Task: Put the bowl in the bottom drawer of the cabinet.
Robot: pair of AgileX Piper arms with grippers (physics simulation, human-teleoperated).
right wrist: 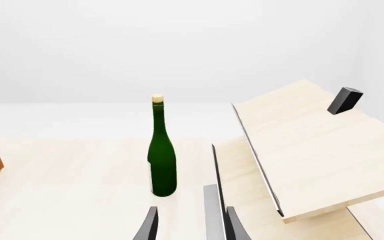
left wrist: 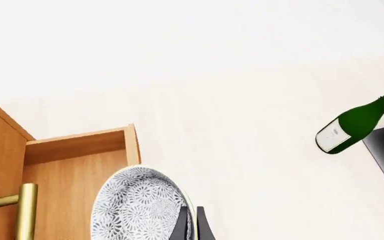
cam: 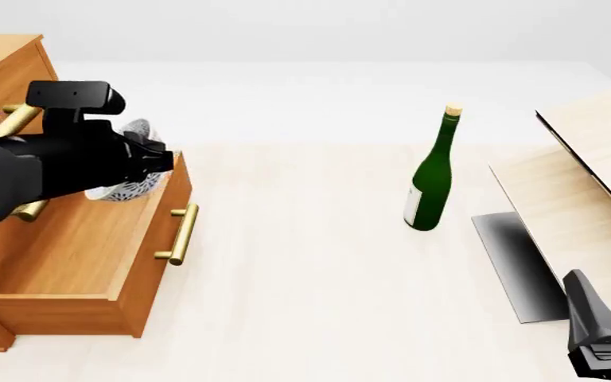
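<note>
Nearest us in the front view sits the right gripper (cam: 603,338), idle at the worktop's (cam: 317,278) near edge, its jaws spread with nothing between them in the right wrist view. We carry the bowl (left wrist: 138,207) with the left gripper (cam: 141,159), jaws pinching its rim – it hangs tilted above the open bottom drawer (cam: 104,247) of the cabinet (cam: 3,72). We judge this the placing step: next we lower the bowl into the drawer, level it and let go – well apart from the green bottle (cam: 430,179).
</note>
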